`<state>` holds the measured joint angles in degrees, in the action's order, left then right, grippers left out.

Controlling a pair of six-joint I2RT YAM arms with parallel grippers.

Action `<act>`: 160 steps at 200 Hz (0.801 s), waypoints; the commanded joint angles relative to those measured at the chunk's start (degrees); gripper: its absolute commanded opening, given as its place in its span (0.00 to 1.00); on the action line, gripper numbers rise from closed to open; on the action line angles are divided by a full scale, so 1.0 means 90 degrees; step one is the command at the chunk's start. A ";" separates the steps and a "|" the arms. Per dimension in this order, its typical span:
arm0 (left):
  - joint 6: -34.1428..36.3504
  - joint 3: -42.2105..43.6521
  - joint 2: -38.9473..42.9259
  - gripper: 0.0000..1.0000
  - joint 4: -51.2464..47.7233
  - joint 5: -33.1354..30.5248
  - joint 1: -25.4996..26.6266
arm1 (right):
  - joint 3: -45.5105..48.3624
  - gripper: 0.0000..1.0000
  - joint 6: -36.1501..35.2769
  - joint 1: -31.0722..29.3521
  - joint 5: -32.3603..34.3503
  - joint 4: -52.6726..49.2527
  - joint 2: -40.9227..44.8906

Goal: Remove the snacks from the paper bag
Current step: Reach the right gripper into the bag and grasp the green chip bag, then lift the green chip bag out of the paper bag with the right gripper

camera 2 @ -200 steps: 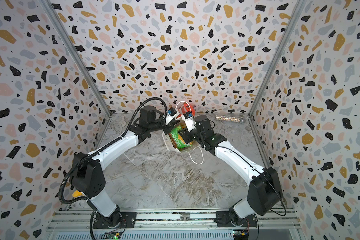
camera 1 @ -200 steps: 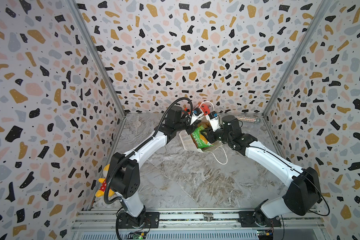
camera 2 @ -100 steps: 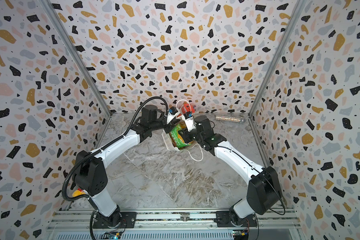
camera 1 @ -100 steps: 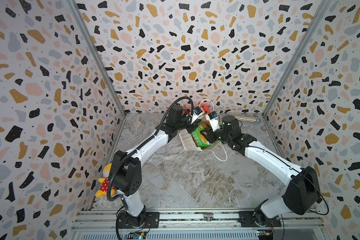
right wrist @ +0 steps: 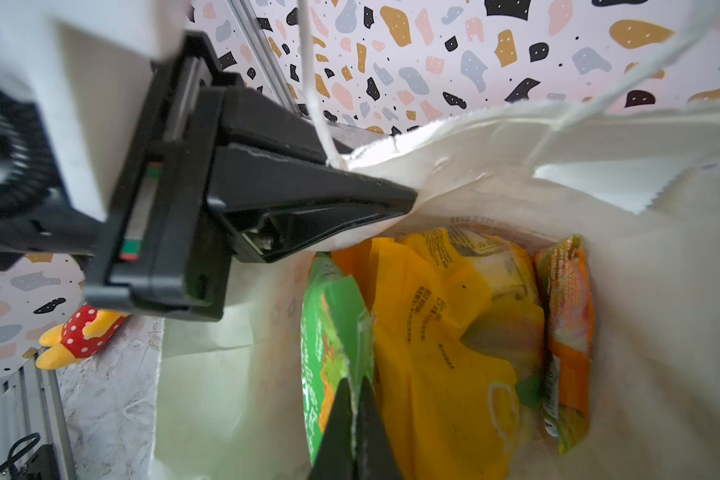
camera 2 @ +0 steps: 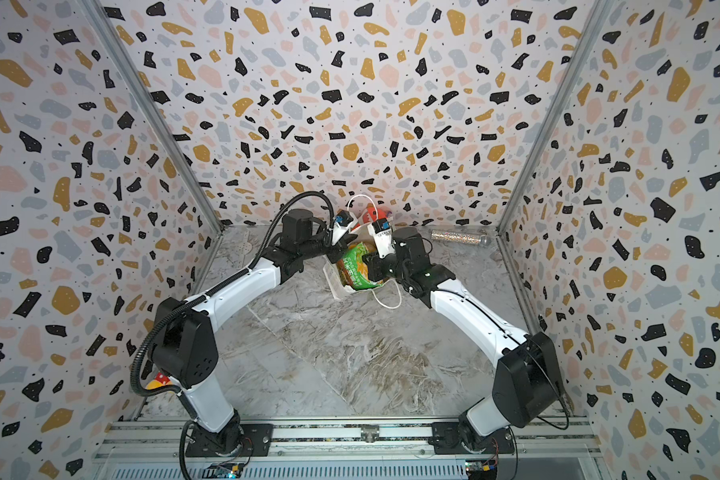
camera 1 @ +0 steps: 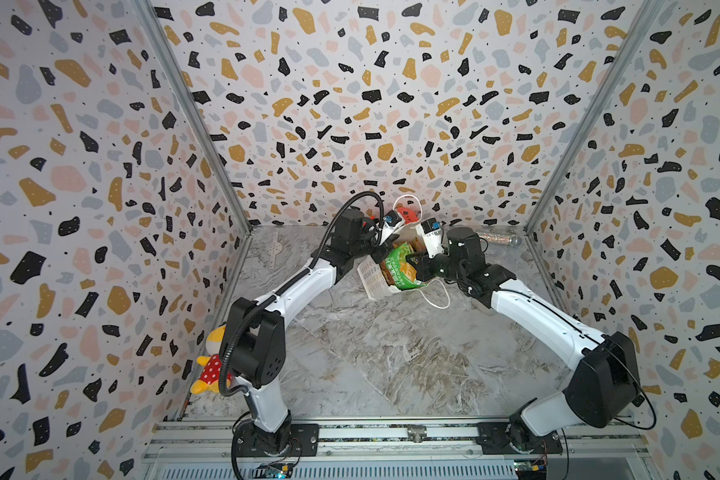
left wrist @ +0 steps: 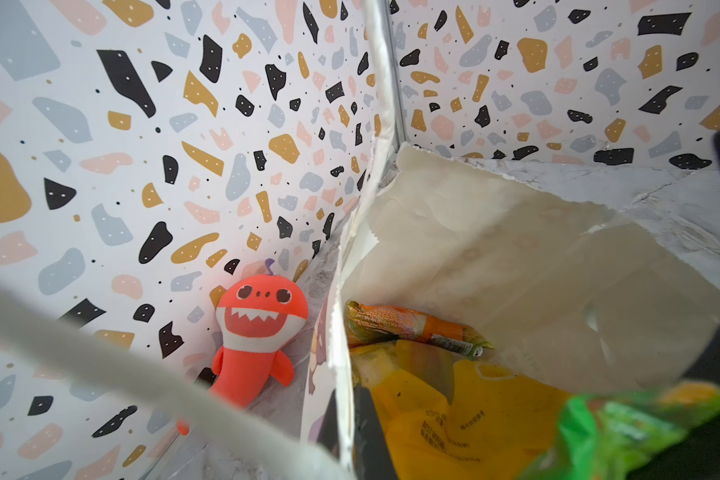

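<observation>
Green packet (right wrist: 325, 324) pinched by right hand (right wrist: 354, 380), left hand (right wrist: 400, 203) seemingly clamping paper bag (right wrist: 661, 291) rim

The bag (right wrist: 661, 311) is white. In it are a green packet (right wrist: 329, 328), a yellow packet (right wrist: 433, 340) and an orange packet (right wrist: 568, 332). The shark (left wrist: 258, 332) is red-orange with white teeth. The walls (camera 1: 350, 104) have black, tan, pink and grey spots on white.

Both arms arch to the paper bag (camera 1: 371, 284). The left end effector (right wrist: 404, 203) clamps its rim — the right end effector (right wrist: 354, 395), at its mouth, pinches a green packet (right wrist: 329, 332).
</observation>
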<state>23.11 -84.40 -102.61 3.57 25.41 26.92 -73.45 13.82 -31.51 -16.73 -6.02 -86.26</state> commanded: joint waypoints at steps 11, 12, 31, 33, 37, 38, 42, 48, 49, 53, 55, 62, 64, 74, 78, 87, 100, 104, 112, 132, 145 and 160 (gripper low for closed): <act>-0.0099 -0.0123 -0.0148 0.00 0.0420 0.0210 -0.0002 | -0.0749 0.00 0.0059 0.0105 -0.0070 0.0022 -0.0053; -0.0103 -0.0124 -0.0150 0.00 0.0422 0.0212 -0.0002 | -0.0780 0.00 0.0057 0.0103 -0.0076 0.0014 -0.0054; -0.0098 -0.0158 -0.0214 0.00 0.0460 0.0204 -0.0046 | -0.1018 0.00 0.0003 0.0170 -0.0108 -0.0091 -0.0030; -0.0102 -0.0155 -0.0226 0.00 0.0467 0.0204 -0.0050 | -0.1045 0.00 -0.0001 0.0175 -0.0129 -0.0100 -0.0026; -0.0108 -0.0160 -0.0246 0.00 0.0480 0.0218 -0.0065 | -0.1086 0.00 -0.0010 0.0204 -0.0170 -0.0123 -0.0019; -0.0113 -0.0161 -0.0253 0.00 0.0481 0.0216 -0.0068 | -0.1096 0.00 -0.0016 0.0212 -0.0181 -0.0127 -0.0017; -0.0108 -0.0170 -0.0270 0.00 0.0483 0.0220 -0.0079 | -0.1153 0.00 -0.0018 0.0239 -0.0223 -0.0161 -0.0025; -0.0120 -0.0182 -0.0301 0.00 0.0485 0.0216 -0.0095 | -0.1226 0.00 -0.0017 0.0271 -0.0292 -0.0206 -0.0017; -0.0118 -0.0182 -0.0305 0.00 0.0483 0.0215 -0.0093 | -0.1239 0.00 -0.0019 0.0280 -0.0305 -0.0208 -0.0011; -0.0117 -0.0194 -0.0321 0.00 0.0475 0.0214 -0.0100 | -0.1268 0.00 -0.0027 0.0301 -0.0339 -0.0220 -0.0010; -0.0127 -0.0200 -0.0326 0.00 0.0470 0.0214 -0.0100 | -0.1284 0.00 -0.0028 0.0313 -0.0351 -0.0227 -0.0004; -0.0132 -0.0207 -0.0340 0.00 0.0481 0.0214 -0.0099 | -0.1325 0.00 -0.0032 0.0360 -0.0364 -0.0243 0.0028; -0.0143 -0.0211 -0.0346 0.00 0.0467 0.0226 -0.0100 | -0.1330 0.00 -0.0037 0.0365 -0.0352 -0.0235 0.0042; -0.0140 -0.0212 -0.0347 0.00 0.0481 0.0307 -0.0100 | -0.1359 0.00 -0.0035 0.0424 -0.0338 -0.0239 0.0096; -0.0143 -0.0212 -0.0347 0.00 0.0482 0.0328 -0.0100 | -0.1378 0.00 -0.0032 0.0441 -0.0347 -0.0251 0.0120; -0.0138 -0.0190 -0.0323 0.00 0.0506 0.0346 -0.0100 | -0.1411 0.00 -0.0035 0.0480 -0.0339 -0.0275 0.0192; -0.0132 -0.0137 -0.0280 0.00 0.0557 0.0295 -0.0100 | -0.1419 0.00 -0.0032 0.0549 -0.0337 -0.0241 0.0358; -0.0127 -0.0121 -0.0269 0.00 0.0568 0.0270 -0.0100 | -0.1423 0.00 -0.0030 0.0568 -0.0336 -0.0217 0.0407; -0.0117 -0.0105 -0.0256 0.00 0.0577 0.0244 -0.0100 | -0.1431 0.00 -0.0009 0.0616 -0.0333 -0.0198 0.0509; -0.0117 -0.0103 -0.0269 0.00 0.0581 0.0221 -0.0100 | -0.1441 0.00 0.0043 0.0723 -0.0399 -0.0077 0.0773; -0.0115 -0.0095 -0.0269 0.00 0.0590 0.0252 -0.0100 | -0.1445 0.00 0.0049 0.0766 -0.0455 0.0026 0.0923; -0.0146 -0.0085 -0.0261 0.00 0.0628 0.0262 -0.0100 | -0.1494 0.00 0.0057 0.0814 -0.0413 0.0038 0.1076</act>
<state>22.68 -85.06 -104.92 6.35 25.21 25.45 -82.98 13.89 -24.80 -19.68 -9.82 -81.21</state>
